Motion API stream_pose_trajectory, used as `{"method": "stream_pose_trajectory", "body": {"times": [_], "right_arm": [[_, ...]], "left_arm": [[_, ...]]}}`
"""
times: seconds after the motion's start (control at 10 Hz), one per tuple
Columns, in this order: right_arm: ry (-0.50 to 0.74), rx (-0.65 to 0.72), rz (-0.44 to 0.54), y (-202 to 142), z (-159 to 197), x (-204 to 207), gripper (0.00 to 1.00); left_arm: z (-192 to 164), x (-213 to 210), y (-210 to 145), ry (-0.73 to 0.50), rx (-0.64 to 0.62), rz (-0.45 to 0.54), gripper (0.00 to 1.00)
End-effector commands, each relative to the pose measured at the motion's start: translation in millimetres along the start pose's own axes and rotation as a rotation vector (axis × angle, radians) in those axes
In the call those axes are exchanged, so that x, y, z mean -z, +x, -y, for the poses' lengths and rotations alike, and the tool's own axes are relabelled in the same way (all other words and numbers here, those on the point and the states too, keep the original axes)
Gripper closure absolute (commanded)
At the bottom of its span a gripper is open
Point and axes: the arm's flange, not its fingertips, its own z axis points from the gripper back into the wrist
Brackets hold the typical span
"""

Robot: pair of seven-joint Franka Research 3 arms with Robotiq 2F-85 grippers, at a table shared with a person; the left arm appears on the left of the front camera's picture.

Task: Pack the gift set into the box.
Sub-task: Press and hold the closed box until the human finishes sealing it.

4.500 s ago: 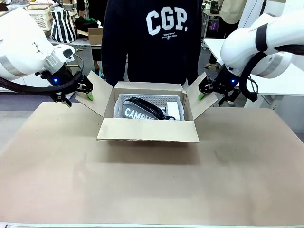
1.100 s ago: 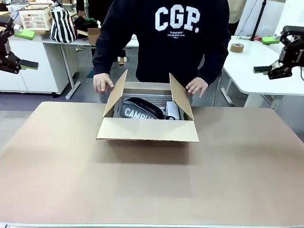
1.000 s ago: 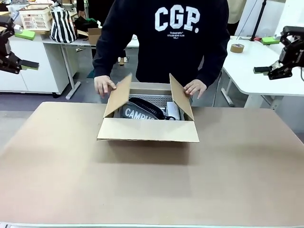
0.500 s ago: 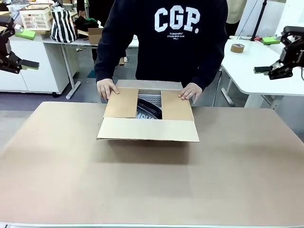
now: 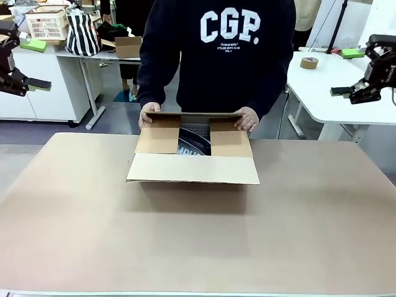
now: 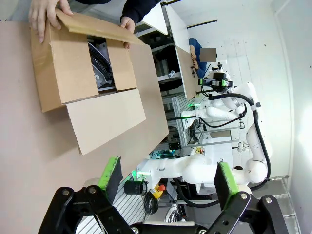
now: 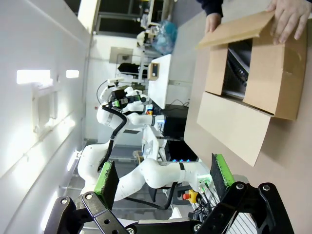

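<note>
My left pincer (image 6: 168,176) and right pincer (image 7: 162,176) stand wide; the box (image 5: 192,168) seems stiff, light card, best gripped at flap edges.

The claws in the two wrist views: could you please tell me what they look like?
The left claw and the right claw look alike. Each has two black fingers built of jointed links with visible screw heads, and each finger is faced with a flat black pad, backed with green, on its inner side.
</note>
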Motion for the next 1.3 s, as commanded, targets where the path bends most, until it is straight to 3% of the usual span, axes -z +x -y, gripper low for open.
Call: {"method": "stream_pose_trajectory", "body": {"times": [0.0,1.2], "right_arm": [[-0.015,-0.015,0.004,-1.4,0.5,0.8,0.0],[-0.015,-0.015,0.004,-1.4,0.5,0.8,0.0]], "left_arm": [[1.7,1.2,-0.1,-0.017,0.011,0.012,0.0],[1.7,1.2,-0.1,-0.017,0.011,0.012,0.0]]}}
